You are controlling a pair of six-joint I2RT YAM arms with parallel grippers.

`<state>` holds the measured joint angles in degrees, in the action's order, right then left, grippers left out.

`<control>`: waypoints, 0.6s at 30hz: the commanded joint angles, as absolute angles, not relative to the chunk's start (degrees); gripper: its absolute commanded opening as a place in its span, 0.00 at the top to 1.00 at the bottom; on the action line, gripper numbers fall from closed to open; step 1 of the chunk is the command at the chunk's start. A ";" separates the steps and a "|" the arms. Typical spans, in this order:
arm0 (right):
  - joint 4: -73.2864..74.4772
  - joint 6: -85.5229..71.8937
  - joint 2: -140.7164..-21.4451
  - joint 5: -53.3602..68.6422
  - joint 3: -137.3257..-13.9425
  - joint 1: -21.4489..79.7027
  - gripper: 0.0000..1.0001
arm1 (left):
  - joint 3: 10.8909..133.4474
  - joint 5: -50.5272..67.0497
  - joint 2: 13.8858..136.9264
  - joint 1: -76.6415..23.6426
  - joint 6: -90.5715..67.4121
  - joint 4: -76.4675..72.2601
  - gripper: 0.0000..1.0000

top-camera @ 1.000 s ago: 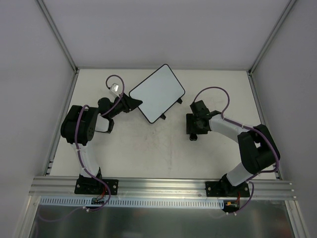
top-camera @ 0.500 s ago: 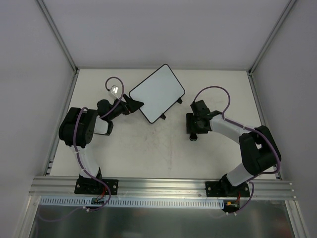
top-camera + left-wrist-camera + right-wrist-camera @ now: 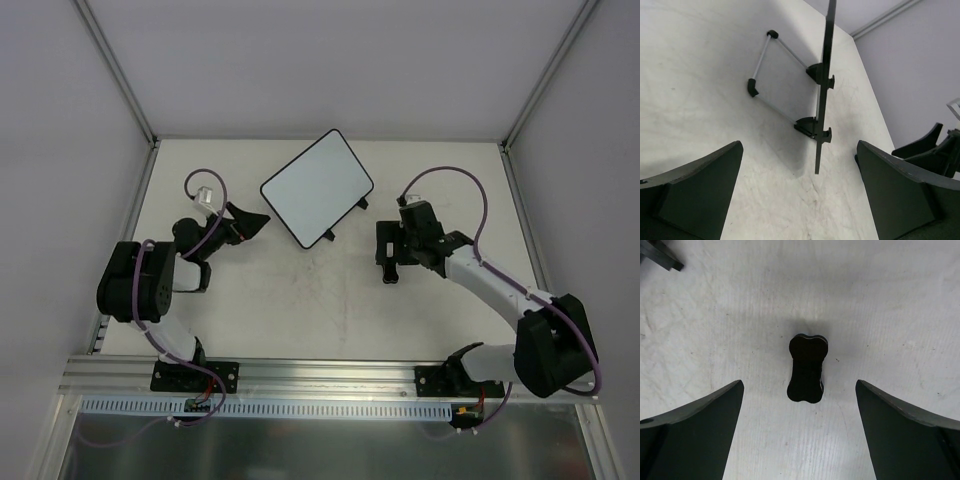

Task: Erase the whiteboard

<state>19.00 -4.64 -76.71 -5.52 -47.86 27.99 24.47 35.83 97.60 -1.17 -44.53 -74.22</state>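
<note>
The whiteboard [image 3: 317,187] stands propped on its feet at the back middle of the table, its face plain white from above. In the left wrist view the whiteboard [image 3: 823,95] shows edge-on, with its wire stand [image 3: 762,65] behind it. My left gripper [image 3: 252,222] is open just left of the board and touches nothing; its jaws [image 3: 800,145] are wide apart. A small black eraser [image 3: 808,368] lies on the table. My right gripper [image 3: 799,384] is open over it, a finger on each side and clear of it. From above, the right gripper [image 3: 388,250] sits right of the board.
The enclosure's walls close in the table at the back and on both sides. An aluminium rail [image 3: 330,375] runs along the near edge by the arm bases. Part of the right arm [image 3: 935,150] shows at the right of the left wrist view.
Both grippers have opened. The left one let go of the whiteboard's left corner and drew back to the left. The right one released the eraser, which stays on the table.
</note>
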 commanded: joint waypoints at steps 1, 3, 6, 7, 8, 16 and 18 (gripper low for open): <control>18.72 -2.73 -72.17 -7.20 -47.02 27.77 0.01 | 21.80 37.26 92.91 2.63 -45.08 -94.66 0.01; 18.55 -2.03 -70.85 -7.38 -46.58 27.77 0.01 | 21.01 38.76 91.06 3.51 -47.02 -94.48 0.01; 17.23 -0.45 -68.47 -7.38 -46.32 27.77 0.01 | 18.82 37.02 86.95 3.69 -47.90 -92.47 0.01; 16.01 -0.27 -67.86 -7.64 -45.80 27.69 0.01 | 18.20 36.13 85.53 3.69 -48.16 -89.42 0.01; 15.39 1.30 -66.20 -7.91 -45.44 27.69 0.01 | 17.76 35.60 82.47 3.69 -47.99 -87.30 0.01; 3.35 0.97 -54.32 -7.99 -34.81 27.69 0.01 | 16.61 24.63 53.03 3.25 -36.66 -44.17 0.01; 3.08 1.32 -53.62 -8.09 -33.67 27.69 0.01 | 18.44 23.74 46.43 3.16 -34.20 -33.52 0.01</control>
